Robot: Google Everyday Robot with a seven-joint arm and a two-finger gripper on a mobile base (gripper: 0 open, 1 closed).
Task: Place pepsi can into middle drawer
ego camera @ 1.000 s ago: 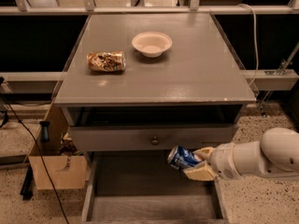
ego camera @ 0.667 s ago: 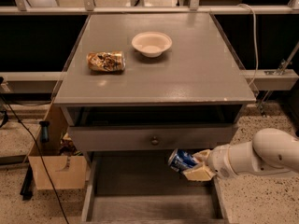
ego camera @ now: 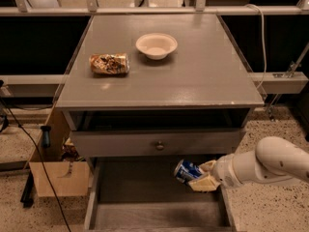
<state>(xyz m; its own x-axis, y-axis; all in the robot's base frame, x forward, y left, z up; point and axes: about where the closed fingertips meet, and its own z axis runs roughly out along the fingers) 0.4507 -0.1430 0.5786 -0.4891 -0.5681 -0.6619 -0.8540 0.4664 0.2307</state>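
My gripper (ego camera: 202, 175) is shut on the blue pepsi can (ego camera: 187, 171), which lies on its side with its silver end facing left. My white arm comes in from the right. The can hangs over the right part of the open middle drawer (ego camera: 145, 215), a wide shallow grey drawer pulled out below the cabinet. The can is a little above the drawer's floor.
On the cabinet top (ego camera: 203, 76) lie a brown-gold patterned can (ego camera: 109, 64) and a white bowl (ego camera: 156, 45). The drawer front with a round knob (ego camera: 159, 146) is just above the open drawer. A cardboard box (ego camera: 55, 175) stands on the floor at the left.
The gripper with the can has moved down; it has shifted slightly left over the drawer.
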